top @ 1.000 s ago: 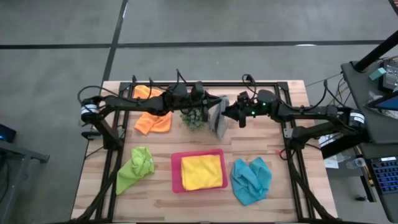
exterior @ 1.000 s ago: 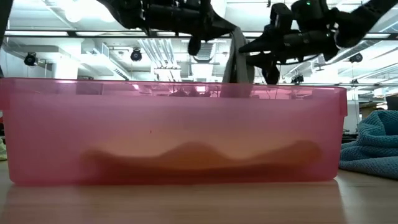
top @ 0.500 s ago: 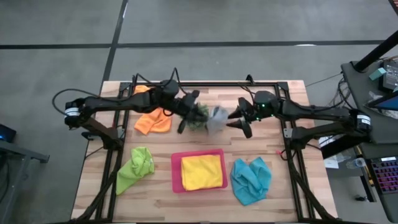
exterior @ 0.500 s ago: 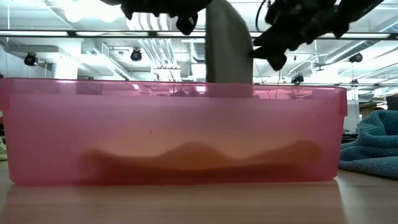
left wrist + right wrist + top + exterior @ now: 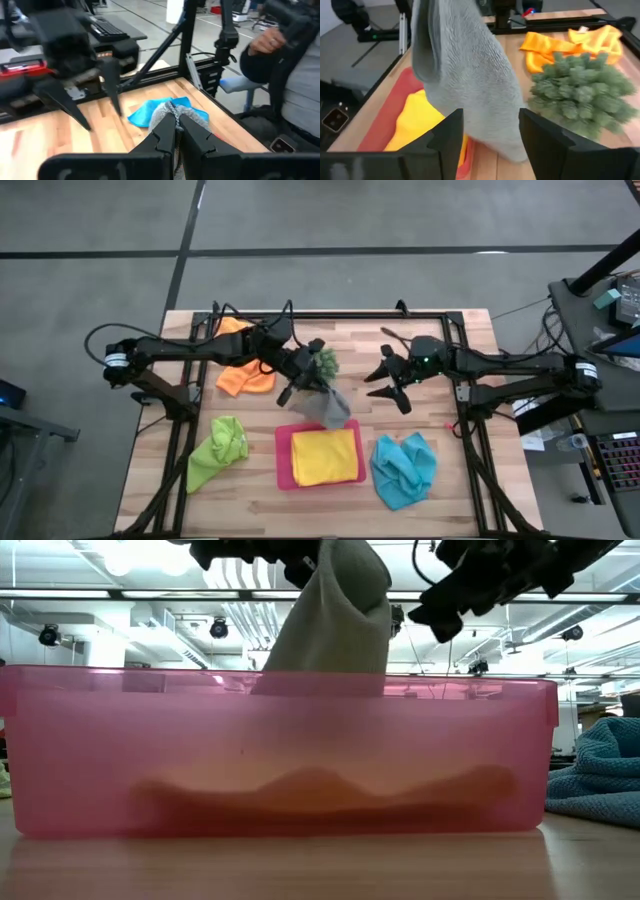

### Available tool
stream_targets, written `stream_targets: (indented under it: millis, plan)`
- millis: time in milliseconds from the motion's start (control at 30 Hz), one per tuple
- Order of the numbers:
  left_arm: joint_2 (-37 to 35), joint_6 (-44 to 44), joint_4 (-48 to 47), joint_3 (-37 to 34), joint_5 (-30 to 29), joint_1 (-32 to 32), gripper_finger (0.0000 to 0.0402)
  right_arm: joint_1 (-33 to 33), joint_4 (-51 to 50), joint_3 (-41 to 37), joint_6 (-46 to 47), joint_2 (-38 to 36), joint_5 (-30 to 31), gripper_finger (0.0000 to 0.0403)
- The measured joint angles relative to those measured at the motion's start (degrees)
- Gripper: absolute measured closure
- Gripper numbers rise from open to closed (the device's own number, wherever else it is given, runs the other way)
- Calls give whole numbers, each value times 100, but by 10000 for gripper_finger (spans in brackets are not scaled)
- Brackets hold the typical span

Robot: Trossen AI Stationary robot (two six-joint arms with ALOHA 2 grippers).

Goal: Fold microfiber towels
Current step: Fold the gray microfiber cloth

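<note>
Left gripper (image 5: 303,387) clenches the grey towel (image 5: 325,407), hanging over the tray's (image 5: 283,463) far edge; right gripper (image 5: 392,383), released, waits to its right.

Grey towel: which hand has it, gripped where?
Left hand pinches the grey towel by its top edge; it hangs down. Right hand is open, empty.

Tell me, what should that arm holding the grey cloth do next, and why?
Probably hold the grey towel up where it is so the right gripper can come in and grasp its free part. The left gripper is shut on the towel, which hangs at the tray's rim, not yet inside. The right gripper stands open and apart, so the left arm alone holds it for now.
</note>
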Motion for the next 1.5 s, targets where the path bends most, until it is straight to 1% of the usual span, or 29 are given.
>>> stream_targets:
  millis: [133, 233, 367, 500, 633, 800, 900, 1033, 1100, 1167, 1333, 1433, 1500]
  plan:
    - [0, -4, 20, 0, -44, 0, 402, 213, 484, 46, -481, 191, 0, 209]
    - [0, -4, 27, 0, -44, 0, 402, 519, 693, 44, -869, 235, -14, 214]
    - [0, -2, 27, 0, -61, 0, 402, 906, 995, 40, -1124, 236, 28, 225]
    - [0, -4, 54, 0, -80, 0, 402, 1183, 1108, 40, -1257, 359, 712, 234]
    - [0, -9, 154, 0, -157, 0, 402, 1316, 1304, 45, -1480, 652, 801, 239]
    - [0, -9, 165, 0, -381, 0, 402, 1322, 1337, 195, -1463, 941, 826, 247]
    - [0, -8, 169, 0, -389, 0, 402, 1325, 1435, 254, -1459, 1128, 1166, 253]
    - [0, -9, 184, 0, -391, 0, 401, 1326, 1445, 353, -1546, 1412, 1211, 265]
    - [0, -12, 189, 0, -391, 0, 401, 1327, 1455, 441, -1588, 1538, 1217, 277]
    - [0, -13, 189, 0, -394, 0, 401, 1327, 1455, 498, -1589, 1621, 1217, 297]
    - [0, -7, 189, 0, -398, 0, 401, 1327, 1447, 543, -1599, 1650, 1284, 379]
    - [0, -7, 251, 2, -408, 11, 401, 1327, 1360, 541, -1600, 1445, 1485, 390]
    - [-4, -4, 330, 10, -529, 11, 401, 1327, 1199, 553, -1684, 1214, 1612, 393]
